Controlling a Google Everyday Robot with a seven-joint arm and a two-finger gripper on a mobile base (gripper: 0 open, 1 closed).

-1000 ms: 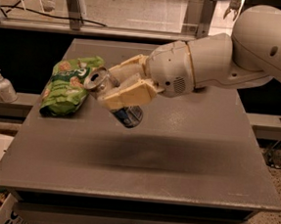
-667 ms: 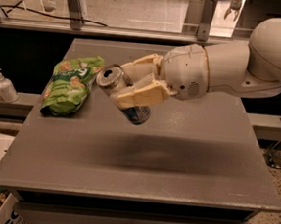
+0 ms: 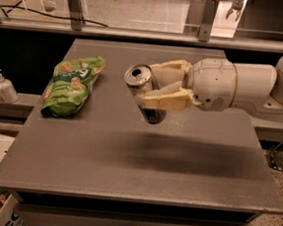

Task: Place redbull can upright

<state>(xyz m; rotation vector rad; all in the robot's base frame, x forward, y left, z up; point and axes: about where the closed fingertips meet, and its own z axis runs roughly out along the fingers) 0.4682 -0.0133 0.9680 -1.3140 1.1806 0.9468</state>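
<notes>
The hand (image 3: 148, 85) had carried the redbull can (image 3: 139, 77) farther from the green snack bag (image 3: 70, 84) than a second before, and the can had swung nearer to upright. The hand hung above the bench (image 3: 125, 183), out in front of the white arm (image 3: 242, 89). Its two tan fingers (image 3: 168, 100) were clamped on the can's body from either side, one over the upper flank and one across the lower. The can sat in that grip clear of the bench, tilted, its silver pull-tab top leaning away from the wrist and its dark lower end poking out below the fingers. Directly beneath the hand a wide soft shadow (image 3: 177, 155) lay on the grey surface. Beyond the fingertips, well apart from the can, the snack bag lay flat near the bench's edge. Farther out on that same side, off the bench on a lower ledge, stood a small white pump bottle (image 3: 4, 87).
</notes>
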